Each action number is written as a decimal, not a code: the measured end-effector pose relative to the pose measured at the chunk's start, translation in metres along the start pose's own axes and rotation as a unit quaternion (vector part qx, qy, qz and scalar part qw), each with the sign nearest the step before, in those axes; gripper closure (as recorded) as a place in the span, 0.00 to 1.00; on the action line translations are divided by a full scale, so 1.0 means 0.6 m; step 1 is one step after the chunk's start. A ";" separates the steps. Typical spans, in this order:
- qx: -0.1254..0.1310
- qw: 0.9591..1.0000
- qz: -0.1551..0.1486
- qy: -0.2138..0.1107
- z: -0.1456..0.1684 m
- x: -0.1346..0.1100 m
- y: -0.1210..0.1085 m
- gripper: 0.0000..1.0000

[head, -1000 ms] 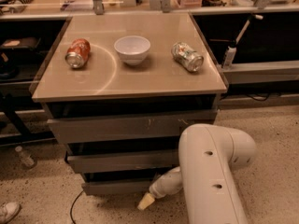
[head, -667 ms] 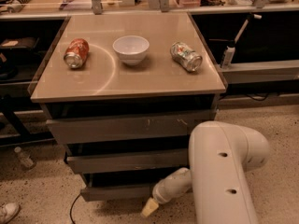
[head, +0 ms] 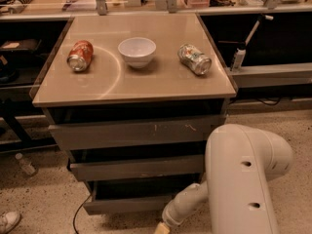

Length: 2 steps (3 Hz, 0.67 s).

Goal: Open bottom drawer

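Observation:
The bottom drawer [head: 127, 204] is the slimmest grey front at the foot of the cabinet. It stands out a little, with a dark gap above it. The middle drawer [head: 136, 168] and the wide top drawer [head: 136, 133], which has pale scratch marks, sit above it. My gripper [head: 161, 228] is at the picture's lower edge, just below the right end of the bottom drawer's front. Only its pale tip shows, at the end of my white forearm [head: 183, 206].
An orange can [head: 80, 55], a white bowl [head: 137, 51] and a silver can [head: 194, 59] lie on the cabinet top. My bulky white arm housing [head: 243, 179] fills the lower right. A bottle [head: 25, 164], a shoe [head: 9, 222] and a cable [head: 78, 217] are on the floor at left.
My forearm and gripper have moved down towards the picture's lower edge. The bottom drawer's front has come slightly further out from under the middle drawer.

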<state>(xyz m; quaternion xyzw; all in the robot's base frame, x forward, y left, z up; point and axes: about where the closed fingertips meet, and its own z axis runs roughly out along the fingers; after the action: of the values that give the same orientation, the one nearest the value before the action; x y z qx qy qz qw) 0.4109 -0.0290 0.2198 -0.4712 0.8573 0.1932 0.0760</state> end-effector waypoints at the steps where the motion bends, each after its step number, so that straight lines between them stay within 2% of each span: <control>1: 0.028 0.999 -0.011 -0.027 -0.023 -0.040 -0.035 0.00; 2: 0.045 0.998 -0.017 -0.041 -0.021 -0.073 -0.067 0.00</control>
<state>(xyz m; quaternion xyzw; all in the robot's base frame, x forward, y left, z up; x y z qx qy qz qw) 0.4688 -0.0192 0.2344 -0.4735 0.8530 0.1726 0.1357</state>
